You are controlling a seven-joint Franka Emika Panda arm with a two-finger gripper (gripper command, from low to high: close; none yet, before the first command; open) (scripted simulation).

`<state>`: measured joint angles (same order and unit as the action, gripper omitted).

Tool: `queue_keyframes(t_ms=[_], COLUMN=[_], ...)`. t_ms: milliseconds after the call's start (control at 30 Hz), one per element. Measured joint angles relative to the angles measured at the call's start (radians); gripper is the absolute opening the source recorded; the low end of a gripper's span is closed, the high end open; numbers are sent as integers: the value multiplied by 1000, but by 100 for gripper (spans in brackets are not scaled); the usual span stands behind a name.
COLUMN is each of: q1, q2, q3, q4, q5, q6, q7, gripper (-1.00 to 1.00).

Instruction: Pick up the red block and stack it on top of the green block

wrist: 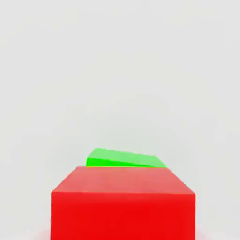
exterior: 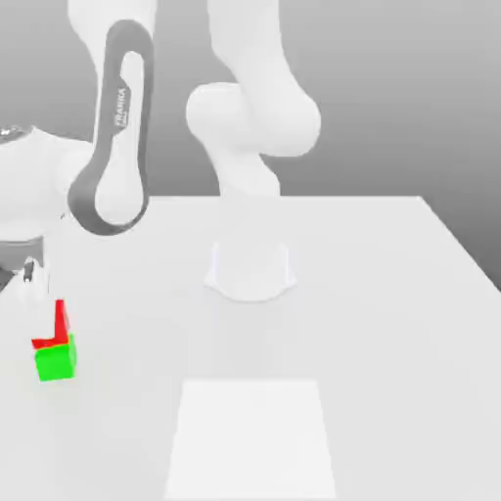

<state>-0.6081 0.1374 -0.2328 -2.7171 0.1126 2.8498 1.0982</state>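
Hand (exterior: 32, 277) state unclear, above red block (exterior: 59, 323) and green block (exterior: 56, 360); arm (exterior: 119, 137) reads "FRANKA".

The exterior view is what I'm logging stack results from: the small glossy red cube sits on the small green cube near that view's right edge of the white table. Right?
Not quite. The small glossy red cube does sit on the small green cube, though tilted and offset, but the pair stands near the exterior view's left edge of the white table, not the right.
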Motion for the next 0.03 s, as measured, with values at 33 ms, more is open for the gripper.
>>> queue_keyframes(t_ms=[33], q1=[0], q2=[0], q3=[0], q4=[0], q5=[0], q6=[0], q7=[0], gripper=[100])
